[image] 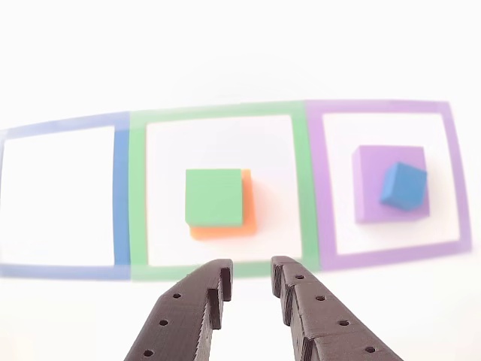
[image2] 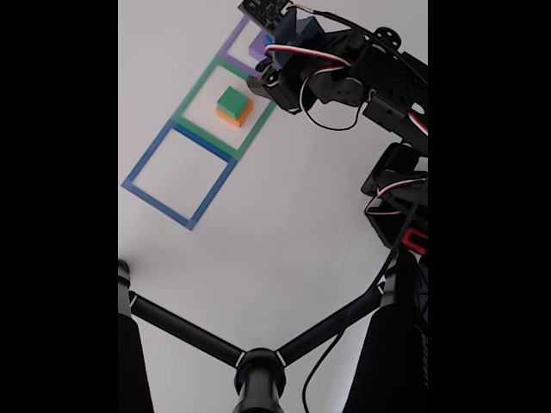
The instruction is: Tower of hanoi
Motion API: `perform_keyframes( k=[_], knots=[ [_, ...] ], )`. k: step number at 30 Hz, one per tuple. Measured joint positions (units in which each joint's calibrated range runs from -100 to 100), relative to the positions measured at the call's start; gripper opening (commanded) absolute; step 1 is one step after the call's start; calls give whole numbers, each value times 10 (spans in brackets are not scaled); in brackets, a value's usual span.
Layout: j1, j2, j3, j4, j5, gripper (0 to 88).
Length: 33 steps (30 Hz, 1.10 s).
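The gripper (image: 252, 274) is held empty with jaws slightly parted; the arm (image2: 379, 77) is stretched forward.

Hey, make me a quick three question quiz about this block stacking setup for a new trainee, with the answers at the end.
1. True or false: the blue cube sits on the purple slab.
2. Multiple choice: the green block rests on A) the bare table, B) the orange block, C) the blue cube.
3. Fill in: in the other view, the gripper has its jaws apart and holds ____.

Key: 1 true. 2 B. 3 nothing.
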Motion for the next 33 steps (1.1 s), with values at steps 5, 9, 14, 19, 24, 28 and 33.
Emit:
perform_keyframes(
  k=[5,9,14,19,24,28,33],
  knots=[
    [18,-1,-165,190,2,14],
    [40,4,-279,283,0,18],
    [70,24,-373,356,0,18],
    [89,32,-417,377,6,33],
    [125,31,-417,379,6,30],
    [156,14,-366,371,6,78],
    [180,-6,-269,307,6,192]
  ],
)
